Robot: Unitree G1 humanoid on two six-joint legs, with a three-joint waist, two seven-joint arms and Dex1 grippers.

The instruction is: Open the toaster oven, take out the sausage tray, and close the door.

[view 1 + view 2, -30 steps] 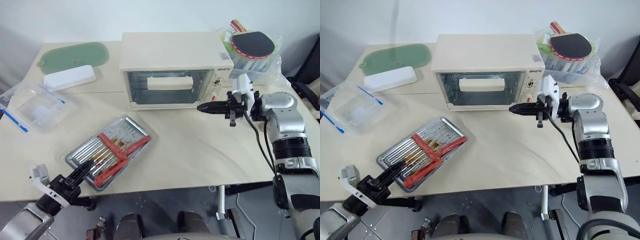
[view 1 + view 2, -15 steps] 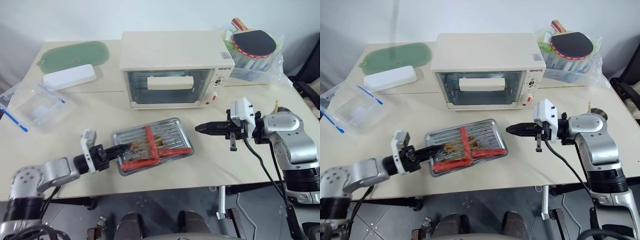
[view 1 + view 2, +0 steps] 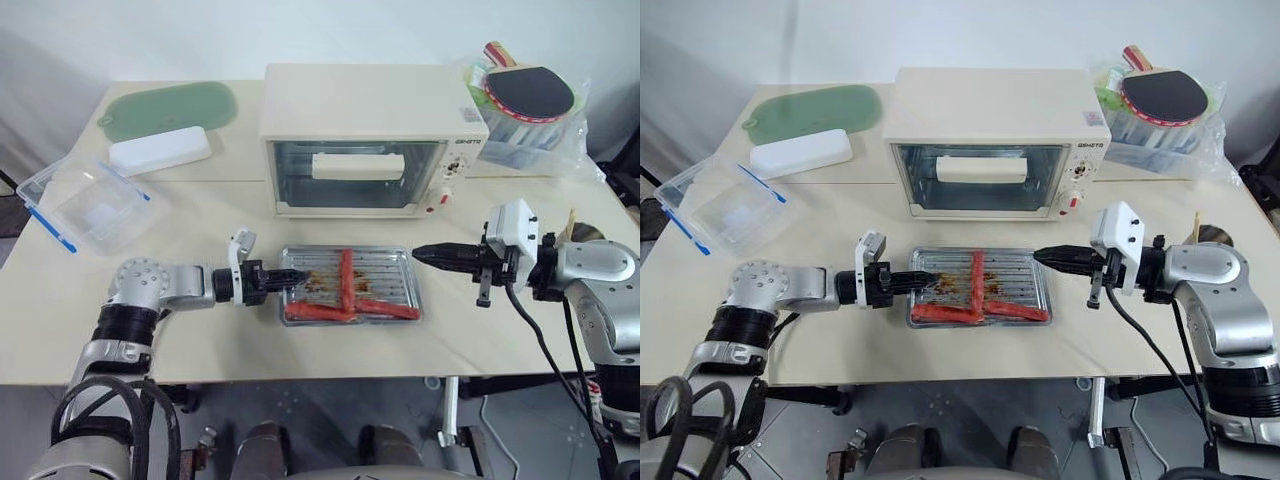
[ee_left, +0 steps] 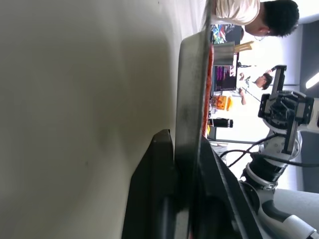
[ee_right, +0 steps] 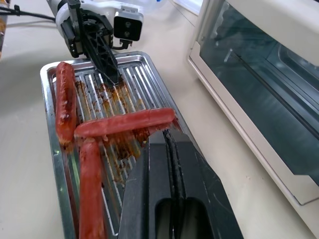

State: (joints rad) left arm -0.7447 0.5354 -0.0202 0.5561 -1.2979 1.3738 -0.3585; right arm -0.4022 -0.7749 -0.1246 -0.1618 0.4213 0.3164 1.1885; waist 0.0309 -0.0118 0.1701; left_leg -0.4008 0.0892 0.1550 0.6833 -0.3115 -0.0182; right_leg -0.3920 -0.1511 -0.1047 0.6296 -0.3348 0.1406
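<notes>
The left gripper (image 3: pixel 284 279) pinches the left rim of the sausage tray (image 3: pixel 350 297), which lies on the table in front of the toaster oven (image 3: pixel 372 139), long axis running left-right. The right gripper (image 3: pixel 423 253), jaws shut and empty, hovers just beside the tray's right end.

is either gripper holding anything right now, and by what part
The left gripper is clamped on the sausage tray, one finger above and one below the rim of its short edge nearest that arm. The right gripper is shut on nothing, beside the tray's opposite end.

Red sausages (image 3: pixel 345 300), ridged silver tray (image 3: pixel 396 268)
</notes>
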